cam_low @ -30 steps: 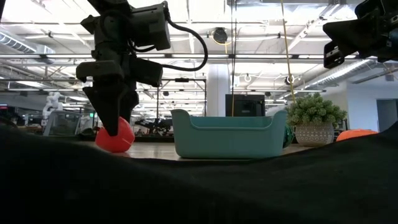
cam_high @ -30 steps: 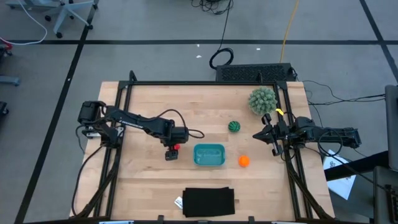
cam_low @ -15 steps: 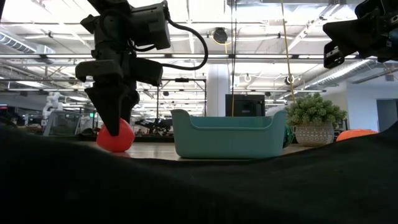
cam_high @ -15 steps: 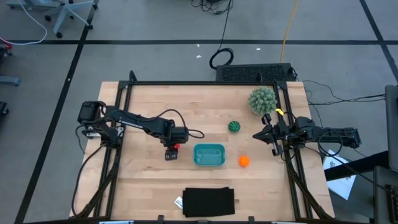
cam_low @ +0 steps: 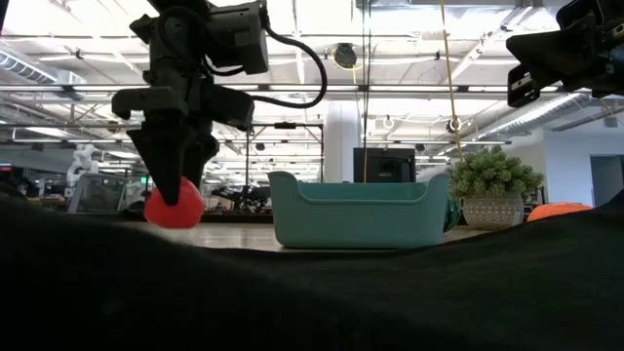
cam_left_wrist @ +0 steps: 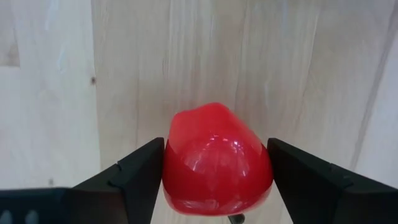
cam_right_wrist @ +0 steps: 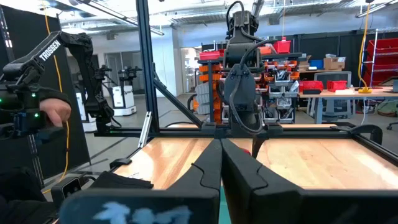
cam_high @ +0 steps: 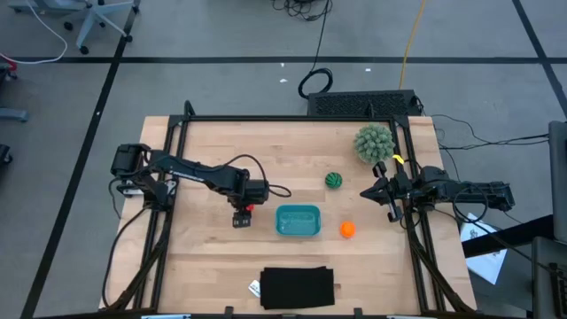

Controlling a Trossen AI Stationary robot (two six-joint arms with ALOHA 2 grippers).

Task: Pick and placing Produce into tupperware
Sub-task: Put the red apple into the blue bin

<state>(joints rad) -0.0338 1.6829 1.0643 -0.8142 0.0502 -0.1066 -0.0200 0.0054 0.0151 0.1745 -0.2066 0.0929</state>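
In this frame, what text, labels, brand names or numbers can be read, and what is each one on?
"TROSSEN": white letters running along a dark robot arm at the side of the right wrist view.
A small white tag beside the flat black rectangle on the table: any print is too small to read.
White papers on the floor by the right arm: print unreadable.
Boxes and bins on the room's shelving: no legible lettering.

The wooden table (cam_high: 292, 159) carries the tupperware (cam_high: 298, 221), orange ball (cam_high: 347, 229), striped ball (cam_high: 333, 180), potted plant (cam_high: 374, 143) and black rectangle (cam_high: 298, 288).
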